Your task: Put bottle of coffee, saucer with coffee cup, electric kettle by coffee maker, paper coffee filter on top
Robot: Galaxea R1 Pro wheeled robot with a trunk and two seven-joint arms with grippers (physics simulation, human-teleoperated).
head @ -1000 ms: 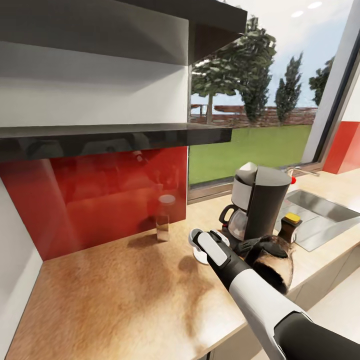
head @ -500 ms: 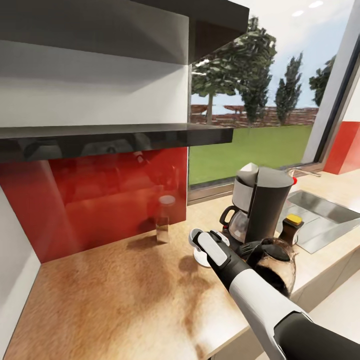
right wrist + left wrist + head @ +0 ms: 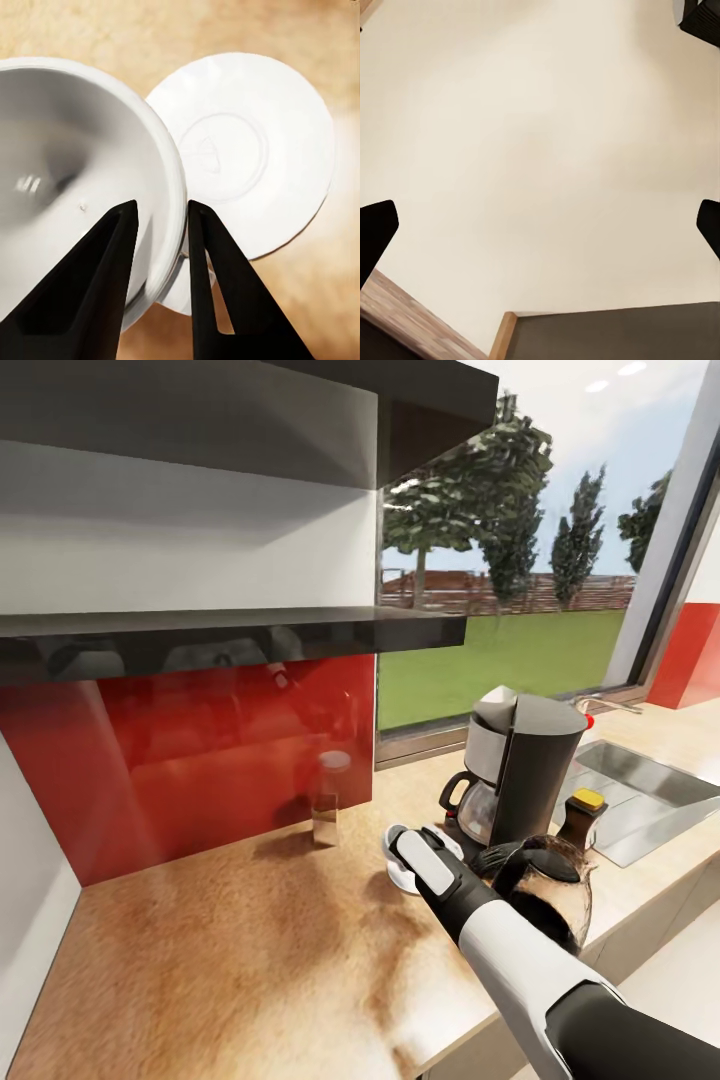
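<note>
- Ahead, in the head view, the right arm reaches over the tan surface to the saucer, just beside the coffee maker; the kettle and the yellow-capped coffee bottle stand near that machine too.
- Left wrist view – two dark fingers sit spread wide apart over pale floor, holding nothing.
- Right wrist view – the right gripper pinches the rim of the white cup, which hangs beside and partly over the saucer on the surface.

Glossy white coffee cup, matt white saucer, grainy wood-look countertop, brown-glass electric kettle.
</note>
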